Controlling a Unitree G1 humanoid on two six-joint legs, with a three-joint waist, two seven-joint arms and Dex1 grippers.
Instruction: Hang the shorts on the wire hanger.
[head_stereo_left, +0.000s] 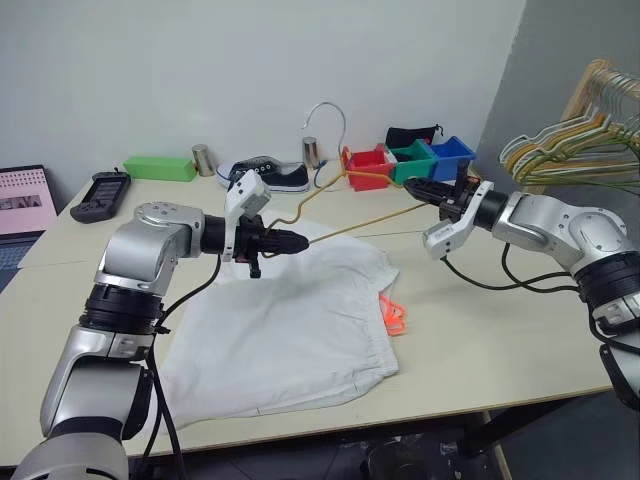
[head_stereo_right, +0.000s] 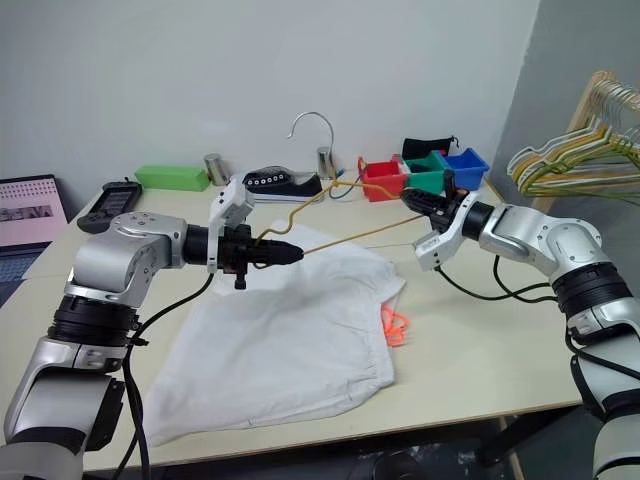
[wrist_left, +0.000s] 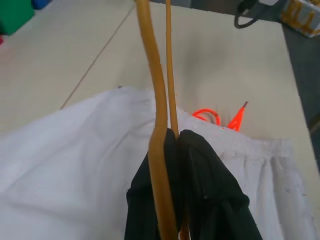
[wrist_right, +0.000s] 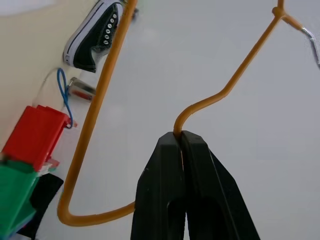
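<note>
Both grippers clamped on wire hanger (head_stereo_left: 340, 205) held above table (head_stereo_left: 480, 330): left gripper (head_stereo_left: 296, 240) at 1 corner, right gripper (head_stereo_left: 418, 188) at other, shorts (head_stereo_left: 290, 330) flat below.

- A pale beige table (head_stereo_left: 480, 340) with a seam line across its top.
- A flat green rectangular box (head_stereo_left: 159, 168) near the table's far edge.
- A small metal cylinder (head_stereo_left: 203, 159) just beside the green box.
- A black-and-white canvas sneaker (head_stereo_left: 268, 174) lying further along.
- Red (head_stereo_left: 368, 166), green (head_stereo_left: 413, 160) and blue (head_stereo_left: 451, 155) plastic bins in a row.
- A black handheld controller (head_stereo_left: 101, 194) at the left.
- A bunch of thick yellow-green and white hangers (head_stereo_left: 575, 145) on a wooden rack.
</note>
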